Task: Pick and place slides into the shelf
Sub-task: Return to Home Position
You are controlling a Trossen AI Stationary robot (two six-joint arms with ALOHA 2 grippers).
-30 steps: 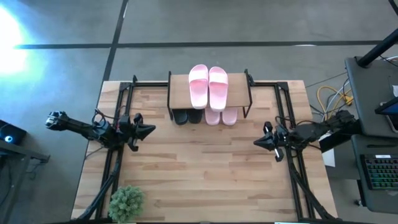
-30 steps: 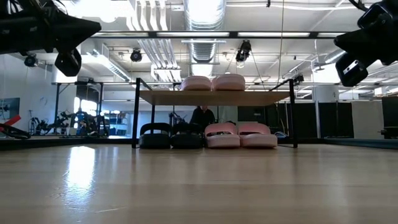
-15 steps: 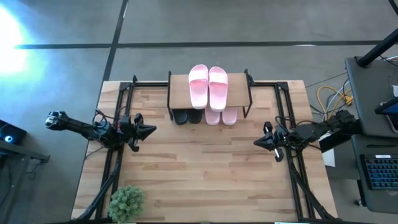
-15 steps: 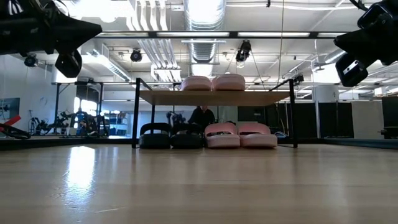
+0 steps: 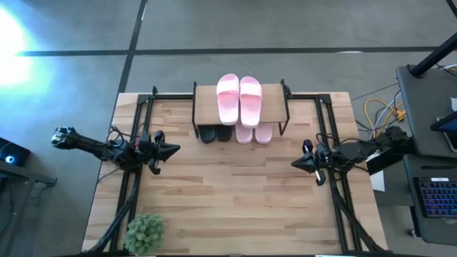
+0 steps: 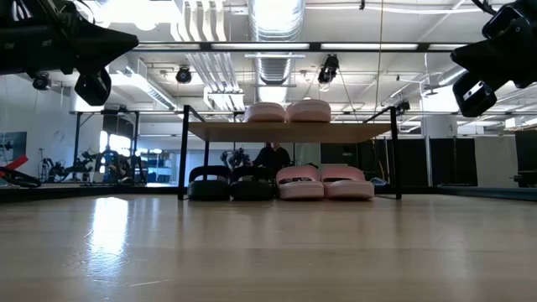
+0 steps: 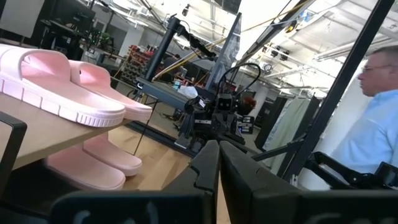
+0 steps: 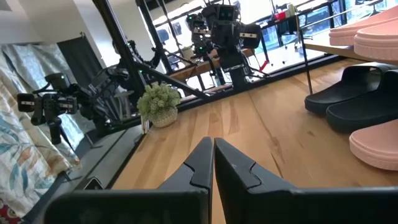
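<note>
The shelf [image 5: 271,107] stands at the table's far middle. Two pale pink slides [image 5: 239,98] lie side by side on its wooden top board. Under the board, on the tabletop, stand two black slides [image 6: 231,182] and two more pink slides [image 6: 325,181]. My left gripper [image 5: 175,149] hovers shut at the table's left side, pointing toward the middle. My right gripper [image 5: 294,163] hovers shut at the right side, pointing inward. Neither is near the slides.
A small green plant [image 5: 146,230] stands at the table's near left corner. Black frame rails [image 5: 325,121] run along the table's left, right and far edges. The wide wooden middle of the table [image 5: 235,193] lies between the grippers. A person [image 7: 373,124] shows in the room beyond.
</note>
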